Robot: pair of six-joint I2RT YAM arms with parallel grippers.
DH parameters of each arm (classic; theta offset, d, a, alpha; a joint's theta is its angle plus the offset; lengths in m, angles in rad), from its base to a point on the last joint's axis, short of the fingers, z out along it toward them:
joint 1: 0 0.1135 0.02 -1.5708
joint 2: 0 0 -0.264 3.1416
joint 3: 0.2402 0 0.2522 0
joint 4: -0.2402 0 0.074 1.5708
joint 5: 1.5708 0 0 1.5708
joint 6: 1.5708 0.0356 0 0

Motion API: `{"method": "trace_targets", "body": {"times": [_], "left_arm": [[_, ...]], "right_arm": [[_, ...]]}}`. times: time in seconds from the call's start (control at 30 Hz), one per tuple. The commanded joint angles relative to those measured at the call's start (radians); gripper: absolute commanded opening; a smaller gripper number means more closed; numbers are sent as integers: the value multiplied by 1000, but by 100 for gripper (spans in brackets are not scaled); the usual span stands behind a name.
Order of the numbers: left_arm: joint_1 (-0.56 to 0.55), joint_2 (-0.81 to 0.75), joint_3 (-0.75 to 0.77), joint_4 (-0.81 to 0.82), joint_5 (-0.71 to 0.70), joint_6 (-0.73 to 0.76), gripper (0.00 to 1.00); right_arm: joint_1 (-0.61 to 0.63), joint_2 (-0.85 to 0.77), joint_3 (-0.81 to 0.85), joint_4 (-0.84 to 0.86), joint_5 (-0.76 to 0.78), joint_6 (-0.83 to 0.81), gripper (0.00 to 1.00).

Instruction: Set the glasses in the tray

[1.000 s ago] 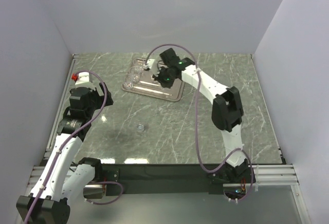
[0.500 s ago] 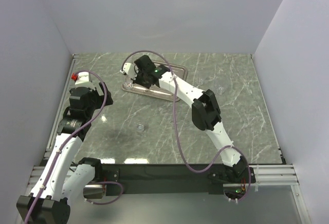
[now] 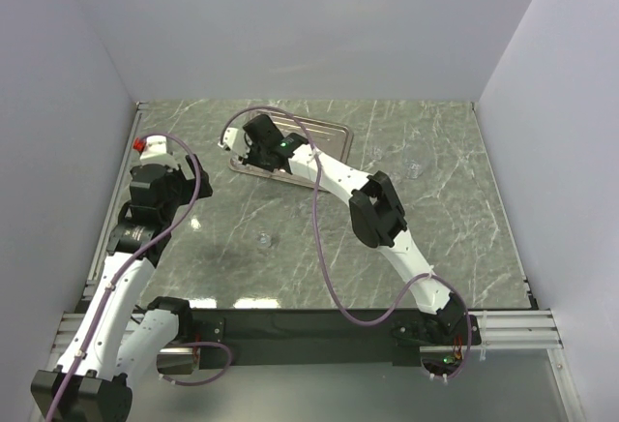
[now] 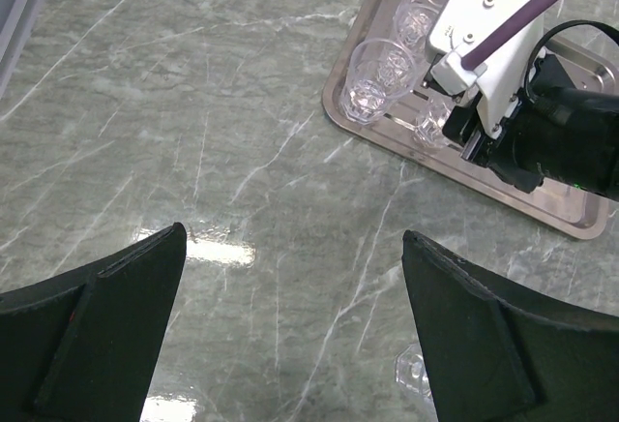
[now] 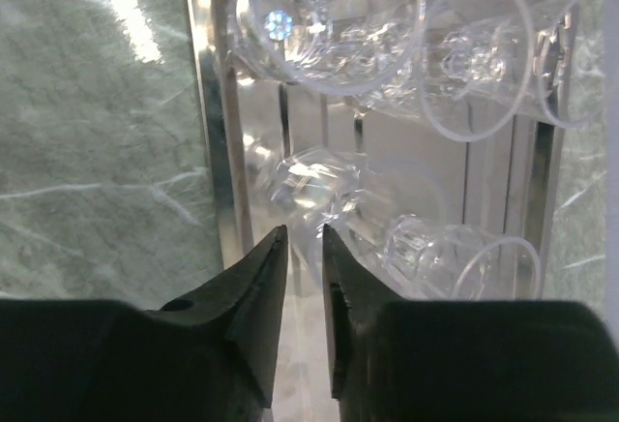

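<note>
The silver tray [image 3: 327, 137] lies at the back of the table, with several clear glasses standing at its left end [image 4: 377, 74] [image 5: 329, 6]. My right gripper [image 3: 254, 156] [image 5: 302, 238] hangs over that end, jaws nearly together, pinching the rim of a glass [image 5: 319, 190] that sits low over the tray floor by the rim [image 5: 208, 151]. A loose glass [image 3: 263, 239] [image 4: 414, 372] stands on the table in front of the tray. My left gripper [image 3: 160, 185] [image 4: 290, 325] is open and empty, above the table left of that glass.
Another loose glass [image 3: 414, 165] stands on the marble at the right, beyond the tray. White walls close the table at the left, back and right. The right arm's purple cable loops over the tray.
My right arm has swung left across the tray, from its middle to its left end. The left arm has not moved.
</note>
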Motion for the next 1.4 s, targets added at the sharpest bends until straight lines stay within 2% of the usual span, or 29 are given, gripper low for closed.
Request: {"method": "trace_targets", "body": {"times": [0.0, 0.03, 0.3, 0.47, 0.73, 0.9, 1.03, 1.13, 1.27, 1.37], "left_arm": [[0, -23, 3, 41, 10, 12, 99], [-3, -23, 3, 41, 10, 12, 99], [-12, -56, 4, 39, -5, 12, 99], [-14, -109, -8, 53, -13, 10, 100], [-14, -149, -26, 82, 42, 12, 99], [-14, -101, -2, 74, 153, -32, 99], [-15, -54, 35, 44, 301, -164, 100], [-15, -14, 35, 16, 377, -259, 99], [-17, 52, 4, -28, 467, -351, 97], [-26, 91, -32, -39, 526, -413, 96]], "right_arm": [[12, -4, 27, 67, 28, -17, 33], [12, -7, 24, 65, 27, -17, 39], [15, -96, -11, 58, 32, -16, 49], [13, -229, -72, 24, 4, 1, 50], [4, -476, -259, -69, -151, 60, 50], [0, -670, -496, -77, -185, 69, 51], [-20, -916, -727, -37, -212, 60, 51], [-80, -1058, -881, -8, -275, 60, 51], [-256, -1205, -1048, 1, -413, 93, 51], [-319, -1357, -1208, 53, -468, 115, 51]]}}
